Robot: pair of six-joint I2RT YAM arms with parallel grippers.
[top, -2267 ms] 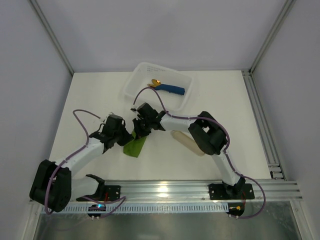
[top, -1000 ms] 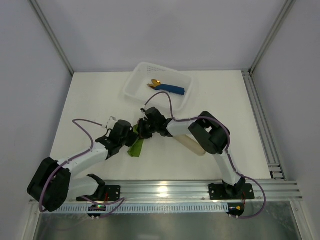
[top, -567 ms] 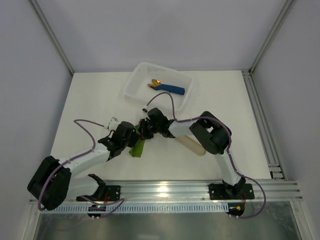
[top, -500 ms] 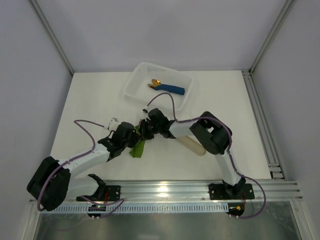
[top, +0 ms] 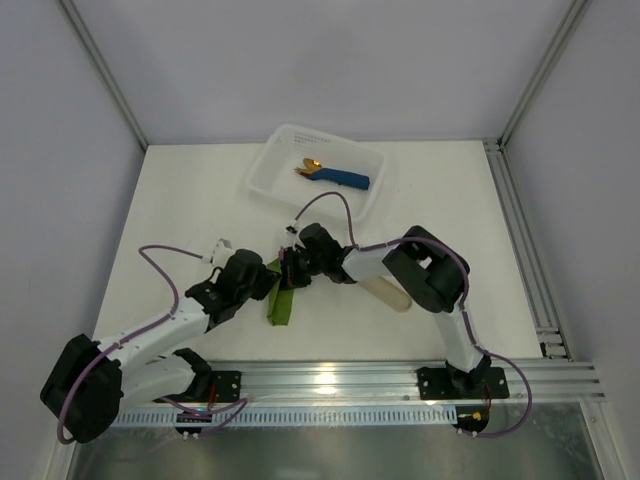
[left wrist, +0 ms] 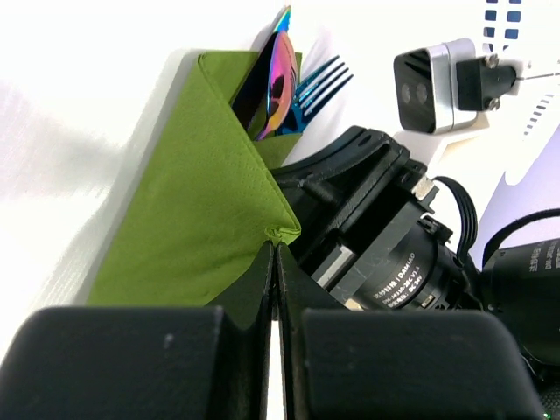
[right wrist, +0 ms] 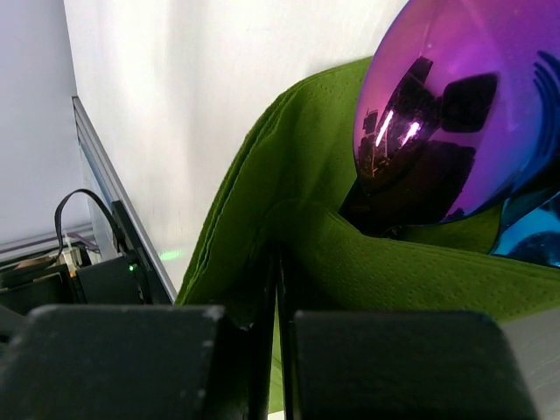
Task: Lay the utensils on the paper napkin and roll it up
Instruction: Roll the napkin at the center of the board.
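One white tray [top: 262,165] at the tabletop's [top: 200,200] far side is noted holding one blue rolled napkin [top: 345,179] with gold cutlery [top: 310,166]; one beige oblong piece [top: 385,290] is seen under the right arm, and one paper napkin [top: 281,305], folded over three visible utensils [left wrist: 278,74], is clamped by the right gripper [right wrist: 277,262], the left gripper [left wrist: 274,254] pressed together at its corner.

- In the left wrist view, the black motor housing [left wrist: 385,262] just right of the paper napkin [left wrist: 192,219] bears white print reading "DAMIAO".
- The finer white lines under that word, on the same housing, are too small to read with certainty.
- The top external and right wrist views show no legible text, numbers or signs.
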